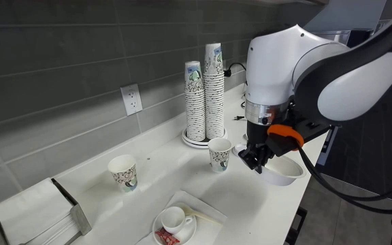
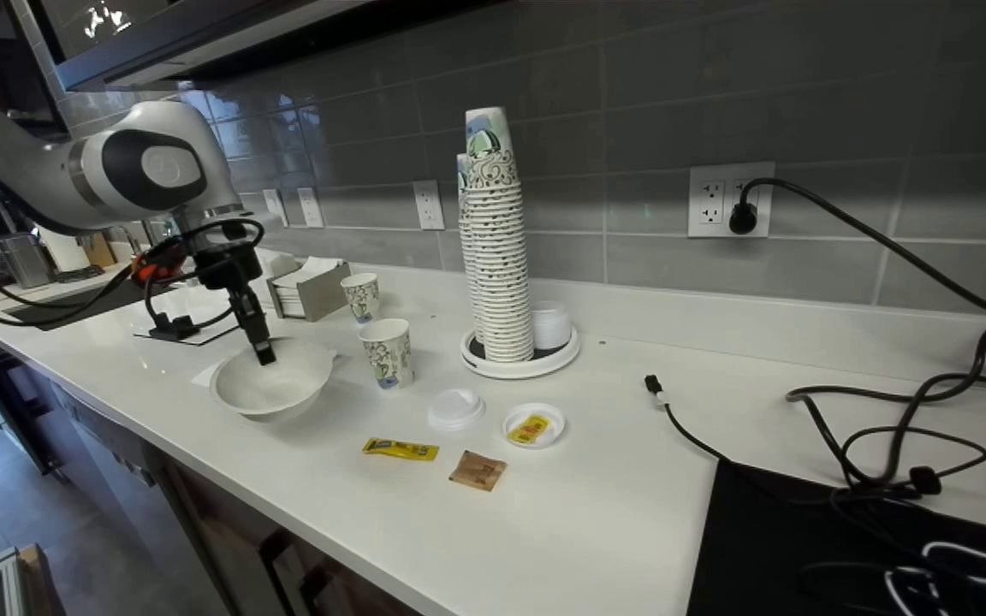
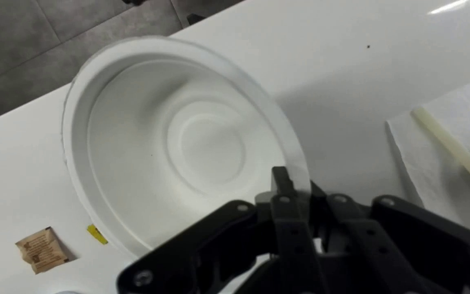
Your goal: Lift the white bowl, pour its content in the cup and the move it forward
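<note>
Grey wall tiles (image 1: 53, 78) rise behind the white surface (image 1: 260, 211). In an exterior view, the fingers (image 1: 249, 159) hold the white bowl (image 1: 281, 175), which seems to hang above the surface. Near it, but apart, stands the nearer patterned paper cup (image 1: 219, 154), upright. It is probably light, so a wide turn of the wrist could tip it over. Behind it, two cup stacks (image 1: 214, 102) rise tall; a touch from the robot arm (image 1: 274, 68) may bring them down.

In an exterior view, the yellow sachet (image 2: 400, 449) lies near the bowl, the brown sachet (image 2: 478, 470) a little further. If the bowl is later set on them, it could stand crooked.

In the wrist view, the fingers are narrow, with the bowl's rim pinched between them, one inside and one outside. The wall looks thin and is held at one place only; under tilting it may rotate around the pinch, and the pour would miss the cup. Inside I see only one dark speck (image 3: 151, 155); if this is the content, it may stick and not fall. The rim crosses the line of the surface's edge, with floor (image 3: 23, 61) beyond, so a slip could drop the bowl there.
</note>
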